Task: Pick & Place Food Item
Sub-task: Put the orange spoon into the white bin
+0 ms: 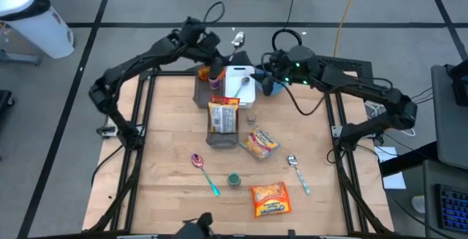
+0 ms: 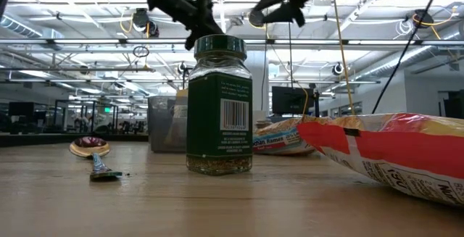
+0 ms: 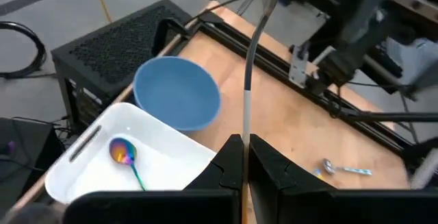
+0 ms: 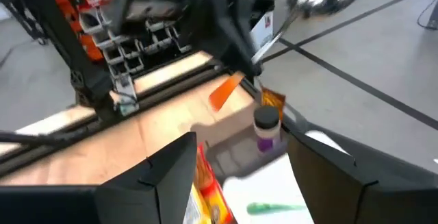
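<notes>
Nearest the low camera, a green-lidded spice jar (image 2: 219, 106) is standing upright on the wooden table (image 1: 164, 144), close to the near edge. Beside it, an orange snack bag (image 1: 269, 199) is lying flat, just inside the same edge. A teal-handled spoon (image 1: 204, 172) is lying left of the jar, and a silver spoon (image 1: 297, 172) is lying toward the right edge.

At the table's centre, a grey bin (image 1: 221, 138) is holding a tall snack packet (image 1: 223, 115). A second snack packet (image 1: 259, 142) is lying flat just right of the bin, touching or nearly touching its corner.

Along the far edge, a white tray (image 3: 171, 157) is carrying an iridescent spoon (image 3: 126, 155) with a green handle. A blue bowl (image 3: 178, 92) is sitting just beside the tray, toward the right. On the tray's other side, a purple-bodied bottle (image 4: 265, 129) with a grey cap is standing with other small orange items that cannot be identified.

The left gripper (image 3: 246, 157) is hovering above the far edge, over the tray area. Its fingers are pressed together on the handle of a metal spoon (image 3: 254, 53), whose bowl is pointing up and away from the table.

The right gripper (image 4: 239, 157) is hovering above the far edge near the blue bowl. Its fingers are spread apart and holding nothing.
</notes>
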Robot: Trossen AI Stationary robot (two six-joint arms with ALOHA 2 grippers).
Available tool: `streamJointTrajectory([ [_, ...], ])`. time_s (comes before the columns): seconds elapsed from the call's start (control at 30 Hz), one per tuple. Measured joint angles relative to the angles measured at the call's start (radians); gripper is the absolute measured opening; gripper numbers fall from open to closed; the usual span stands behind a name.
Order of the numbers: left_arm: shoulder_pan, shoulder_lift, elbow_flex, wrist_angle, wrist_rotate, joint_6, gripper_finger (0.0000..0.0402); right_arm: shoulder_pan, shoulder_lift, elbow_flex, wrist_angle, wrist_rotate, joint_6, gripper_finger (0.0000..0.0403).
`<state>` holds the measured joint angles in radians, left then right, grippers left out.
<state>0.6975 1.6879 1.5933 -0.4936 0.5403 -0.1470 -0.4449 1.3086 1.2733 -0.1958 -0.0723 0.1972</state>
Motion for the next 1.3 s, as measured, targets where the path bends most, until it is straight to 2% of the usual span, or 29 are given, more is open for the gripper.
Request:
streamJointTrajectory([
  [0.1,-0.010,0.055,0.029,0.000,-0.019,-0.023,0.0005,-0.022,-0.086,-0.122,0.055,0.000,0.018,0.0223],
  [0.33,-0.052,0.148,0.034,0.006,-0.084,-0.093,0.0005,-0.076,-0.306,-0.452,0.335,-0.002,0.155,0.0215],
  [0.5,-0.080,0.200,0.034,0.015,-0.124,-0.126,0.0006,-0.092,-0.410,-0.578,0.378,-0.004,0.225,0.0215],
  [0.67,-0.098,0.237,0.035,0.021,-0.151,-0.152,0.0007,-0.092,-0.448,-0.620,0.376,-0.003,0.236,0.0214],
  [0.87,-0.121,0.254,0.035,-0.009,-0.235,-0.147,0.0005,-0.092,-0.449,-0.621,0.379,-0.003,0.227,0.0212],
  [1.3,-0.140,0.277,0.034,-0.038,-0.332,-0.144,0.0005,-0.093,-0.449,-0.621,0.374,-0.002,0.212,0.0212],
])
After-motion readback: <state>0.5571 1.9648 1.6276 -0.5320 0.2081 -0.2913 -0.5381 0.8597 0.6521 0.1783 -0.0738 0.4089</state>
